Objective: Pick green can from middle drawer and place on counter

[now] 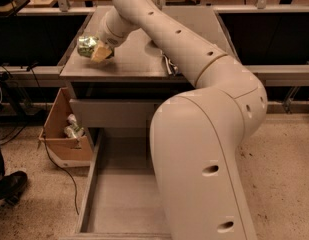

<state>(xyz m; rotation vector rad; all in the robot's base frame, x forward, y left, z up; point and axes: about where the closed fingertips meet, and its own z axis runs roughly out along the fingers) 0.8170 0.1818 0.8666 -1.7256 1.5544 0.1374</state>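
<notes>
The green can [86, 45] is being released from my gripper [95, 50], lying sideways at the left part of the counter [129, 59], just above or touching its surface; I cannot tell which. The gripper's yellowish fingers [101, 53] are opening around the can's right end. My white arm [194, 84] reaches from the lower right across the counter. The middle drawer [119, 194] stands pulled open below, its grey floor bare where it shows; the arm hides its right side.
A dark chip bag [169, 66] peeks out from behind the arm on the counter. A cardboard box [64, 129] with pale cans stands on the floor to the left of the cabinet. Cables trail on the floor. A shoe [9, 184] shows at far left.
</notes>
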